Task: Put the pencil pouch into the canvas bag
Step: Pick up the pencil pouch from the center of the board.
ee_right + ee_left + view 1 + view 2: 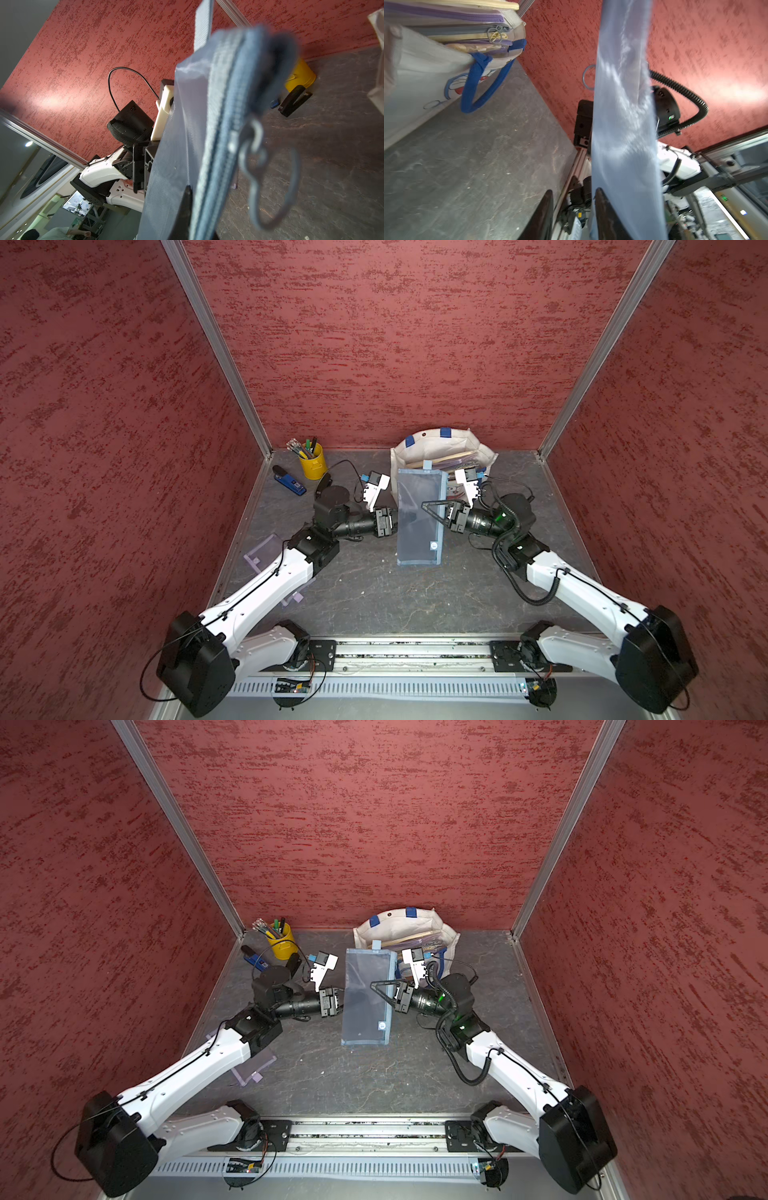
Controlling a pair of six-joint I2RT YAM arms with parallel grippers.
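Pencil pouch aloft just before canvas bag, not yet inside; right gripper pinches its zipper edge; left gripper fingers narrowly apart, gripping nothing; insertion left.

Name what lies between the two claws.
The pencil pouch, a see-through blue sleeve gripped by the right claw, with the left claw at its other side; both top views show it.

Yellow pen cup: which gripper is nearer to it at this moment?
Left. The left gripper sits at the cup-side edge of the pencil pouch, apart from the yellow pen cup. The right gripper pinches the pouch's opposite, zipper edge, farther away.
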